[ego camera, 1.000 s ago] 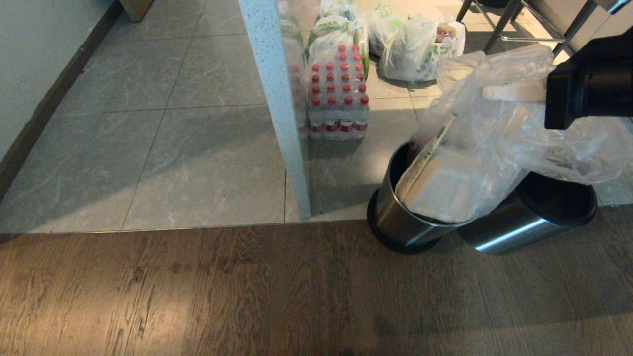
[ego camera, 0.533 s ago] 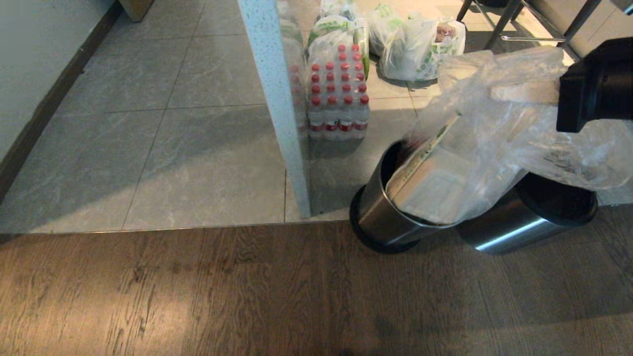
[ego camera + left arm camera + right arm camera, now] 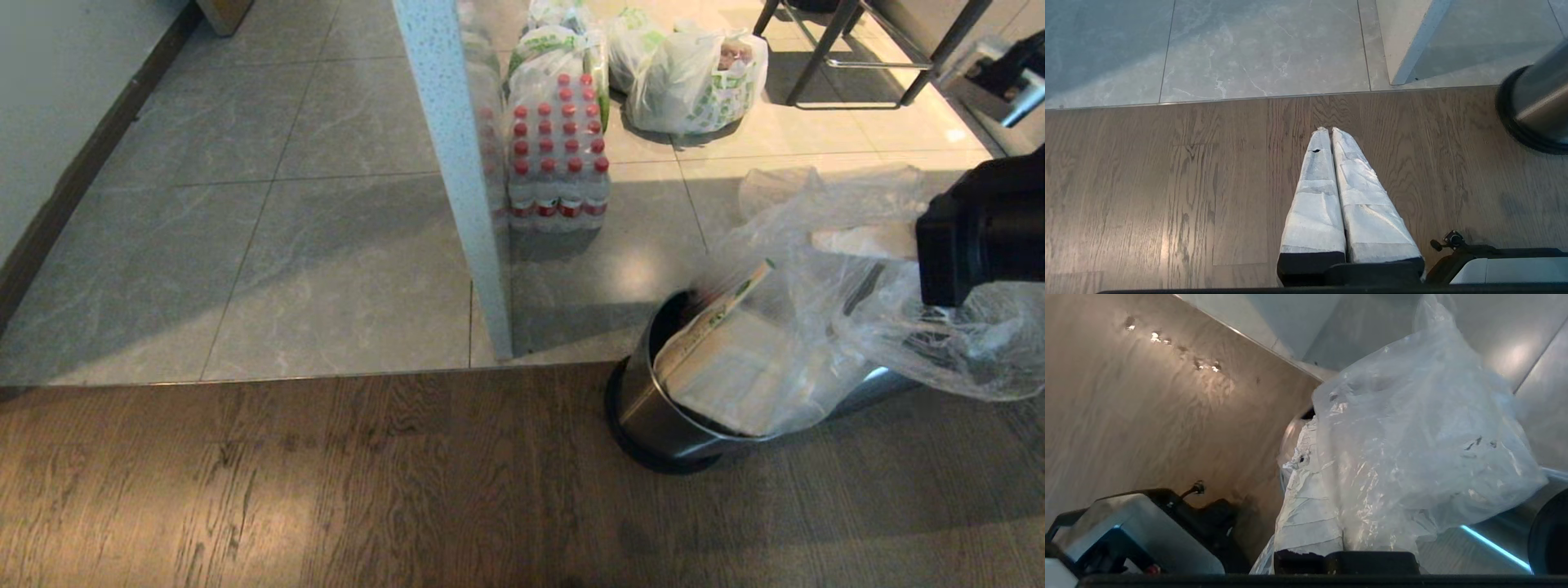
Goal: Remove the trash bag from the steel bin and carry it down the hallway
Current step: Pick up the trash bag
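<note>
R gripper [image 3: 824,242] clamped on trash bag [image 3: 784,327], btm in steel bin [image 3: 653,408]

The trash bag [image 3: 784,327] sits partly in the steel bin [image 3: 653,408], right of the pillar [image 3: 457,163].

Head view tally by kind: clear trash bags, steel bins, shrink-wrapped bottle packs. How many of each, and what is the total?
Clear trash bags: 1, the trash bag.
Steel bins: 2, the steel bin with the bag in it, and a second bin mostly hidden behind the bag.
Bottle packs: 1, the bottle pack.
Total: 4.
</note>
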